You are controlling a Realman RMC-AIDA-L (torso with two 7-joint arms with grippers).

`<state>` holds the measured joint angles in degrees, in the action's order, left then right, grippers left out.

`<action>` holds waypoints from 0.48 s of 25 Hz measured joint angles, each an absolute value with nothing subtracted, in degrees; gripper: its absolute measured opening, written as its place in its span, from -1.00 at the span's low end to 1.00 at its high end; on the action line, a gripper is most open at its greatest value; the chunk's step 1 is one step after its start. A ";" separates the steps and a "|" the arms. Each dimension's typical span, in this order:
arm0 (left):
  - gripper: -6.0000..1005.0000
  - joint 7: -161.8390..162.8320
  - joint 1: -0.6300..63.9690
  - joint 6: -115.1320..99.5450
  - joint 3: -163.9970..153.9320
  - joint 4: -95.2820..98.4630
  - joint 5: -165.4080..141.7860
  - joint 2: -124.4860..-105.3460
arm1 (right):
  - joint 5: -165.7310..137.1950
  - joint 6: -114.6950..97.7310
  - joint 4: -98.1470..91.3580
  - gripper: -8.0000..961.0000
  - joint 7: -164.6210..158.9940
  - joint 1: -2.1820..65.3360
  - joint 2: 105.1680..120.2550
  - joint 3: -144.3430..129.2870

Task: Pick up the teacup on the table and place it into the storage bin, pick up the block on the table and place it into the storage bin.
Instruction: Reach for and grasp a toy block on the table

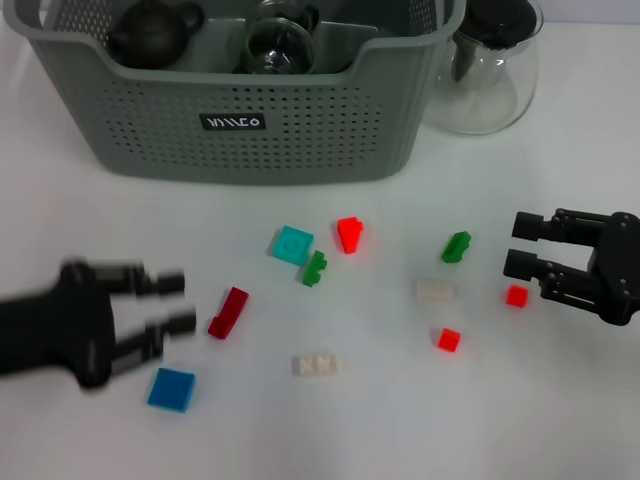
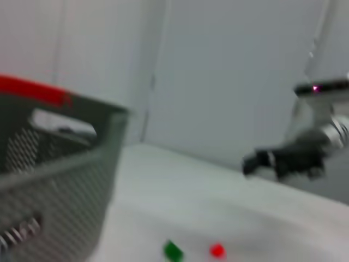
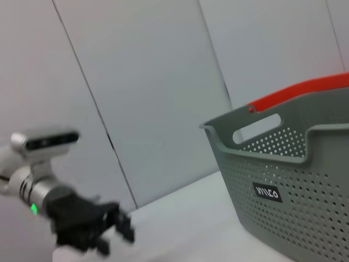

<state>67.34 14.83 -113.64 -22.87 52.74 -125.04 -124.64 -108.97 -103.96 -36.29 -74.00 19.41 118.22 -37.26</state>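
Blocks (image 1: 228,312) scattered over white table (image 1: 330,430) before storage bin (image 1: 240,110).

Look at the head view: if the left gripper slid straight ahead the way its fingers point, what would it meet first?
Most likely the dark red block, lying just beyond the open left gripper. Its height above the table is unclear, so it might pass over.
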 joint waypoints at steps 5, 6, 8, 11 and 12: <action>-0.14 54.13 13.81 -113.33 -19.04 46.82 -132.21 -124.71 | -109.16 -103.61 -36.29 0.12 -74.00 20.06 118.34 -37.27; -0.13 53.87 13.77 -113.26 -18.65 46.38 -132.74 -124.72 | -109.16 -103.59 -36.30 0.12 -74.00 20.10 118.38 -37.29; -0.11 53.96 13.81 -113.36 -17.85 45.99 -133.49 -124.72 | -109.16 -103.58 -36.30 0.12 -74.00 20.11 118.44 -37.37; -0.07 54.59 13.82 -113.50 -17.22 45.92 -134.01 -124.74 | -109.16 -103.62 -36.29 0.12 -74.00 20.13 118.46 -37.50; -0.06 54.88 13.81 -113.49 -17.06 45.91 -134.12 -124.74 | -109.16 -103.68 -36.29 0.12 -74.00 20.12 118.46 -37.47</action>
